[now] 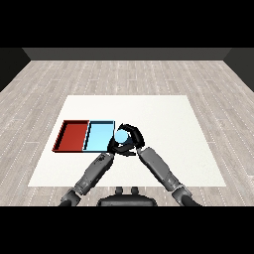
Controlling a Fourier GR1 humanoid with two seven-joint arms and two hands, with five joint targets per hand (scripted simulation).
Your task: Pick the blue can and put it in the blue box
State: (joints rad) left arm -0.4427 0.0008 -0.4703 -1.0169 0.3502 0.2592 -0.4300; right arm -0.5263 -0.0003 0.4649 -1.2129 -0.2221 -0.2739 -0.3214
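On the white table (163, 149), left of centre: red tray (72, 135) and light blue tray (98, 136) side by side, touching, red on the left. Blue can (121, 135) sits at the blue tray's right edge, its pale round top facing up; cannot tell whether it is over the rim or just outside it, nor whether it rests on anything. Right hand (135, 136) has its black fingers curled round the can from the far and right sides, grasping it. Left hand (117, 148) is close under the can on the near side; whether it is curled or relaxed cannot be told. Both grey forearms angle inward toward the can.
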